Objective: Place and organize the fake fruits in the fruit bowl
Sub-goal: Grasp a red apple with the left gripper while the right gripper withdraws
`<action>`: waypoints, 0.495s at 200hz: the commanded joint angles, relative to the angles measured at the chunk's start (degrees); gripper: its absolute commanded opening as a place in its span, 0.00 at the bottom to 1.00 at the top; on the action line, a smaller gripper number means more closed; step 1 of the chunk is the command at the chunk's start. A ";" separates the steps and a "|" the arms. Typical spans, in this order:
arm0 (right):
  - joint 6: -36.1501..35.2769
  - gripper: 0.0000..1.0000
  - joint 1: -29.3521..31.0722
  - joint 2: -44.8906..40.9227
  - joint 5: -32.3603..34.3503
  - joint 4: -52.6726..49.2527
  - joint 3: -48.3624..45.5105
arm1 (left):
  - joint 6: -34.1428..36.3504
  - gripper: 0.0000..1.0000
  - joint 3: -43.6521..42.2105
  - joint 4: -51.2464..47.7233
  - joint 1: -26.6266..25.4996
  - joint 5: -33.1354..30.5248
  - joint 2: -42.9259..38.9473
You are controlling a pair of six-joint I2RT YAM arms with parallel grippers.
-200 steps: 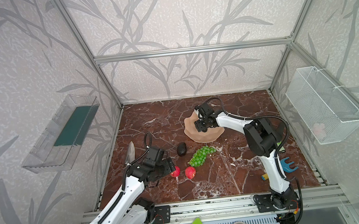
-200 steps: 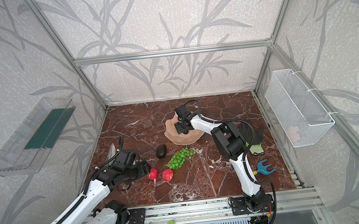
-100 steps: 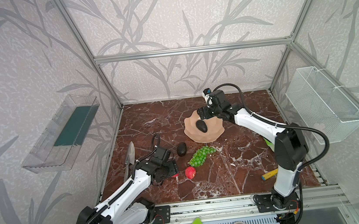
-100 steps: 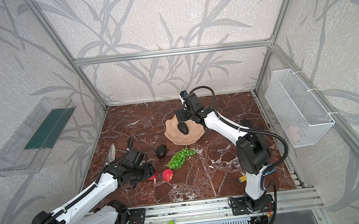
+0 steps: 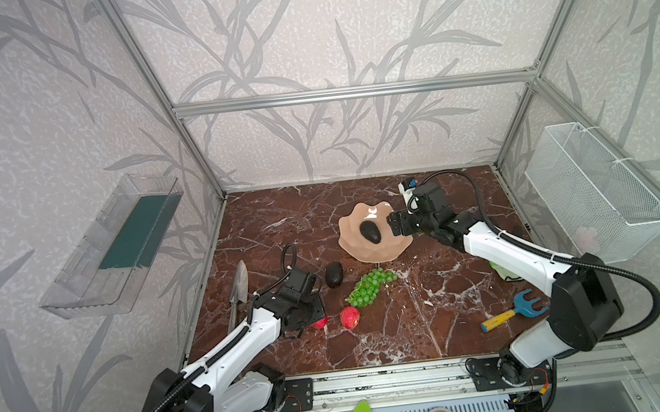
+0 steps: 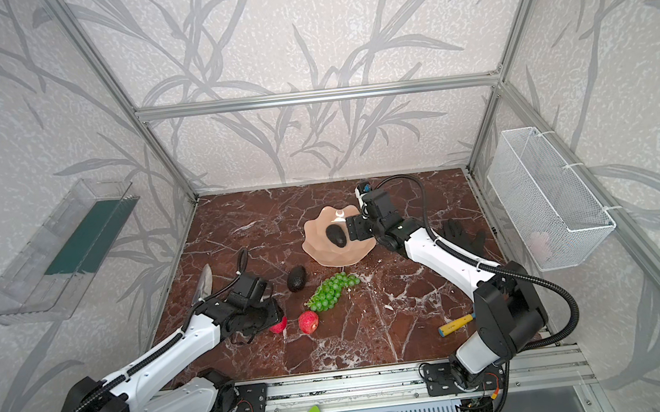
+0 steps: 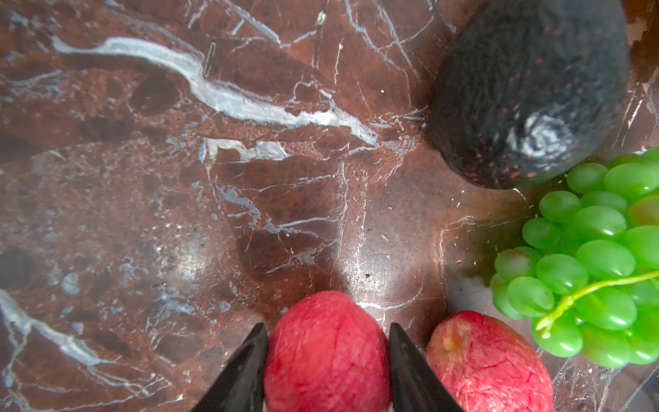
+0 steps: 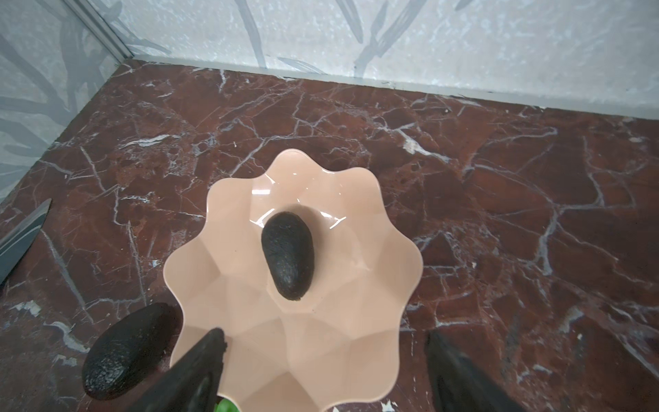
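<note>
– Two tools; what has each got?
– Left tool (image 7: 327,330) is clamped on a strawberry (image 7: 326,360) on the table (image 7: 142,178). Next, I'd say: lift it clear and carry it to the bowl (image 5: 387,247). Right tool (image 8: 325,337) is spread apart, empty, over the bowl's rim.
– And the rest?
– One avocado (image 5: 369,232) is in the bowl. The other avocado (image 5: 333,274), grapes (image 5: 370,287) and second strawberry (image 5: 349,317) wait on the table.

Two blackish pear-shaped avocados (image 5: 370,231) (image 5: 333,274) are lying mid-frame, two red textured strawberries (image 5: 349,317) (image 5: 321,323) lower centre, beside one green grape bunch (image 5: 370,287) and one peach-pink scalloped bowl (image 5: 383,251).
</note>
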 commanded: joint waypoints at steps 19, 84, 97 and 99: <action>1.92 0.87 -1.35 -3.49 -0.12 2.31 -1.63 | 0.63 0.47 3.52 -2.86 -0.12 0.65 -2.34; 2.77 0.87 -2.25 -11.25 0.94 1.30 -6.62 | 10.33 0.48 22.42 -0.26 -0.17 0.02 3.16; 2.81 0.87 -2.34 -13.21 1.49 0.08 -7.75 | 11.90 0.48 26.38 2.61 -0.18 1.49 7.82; 2.82 0.87 -2.42 -13.70 1.59 -0.18 -8.05 | 12.04 0.47 26.87 3.23 -0.12 1.82 8.59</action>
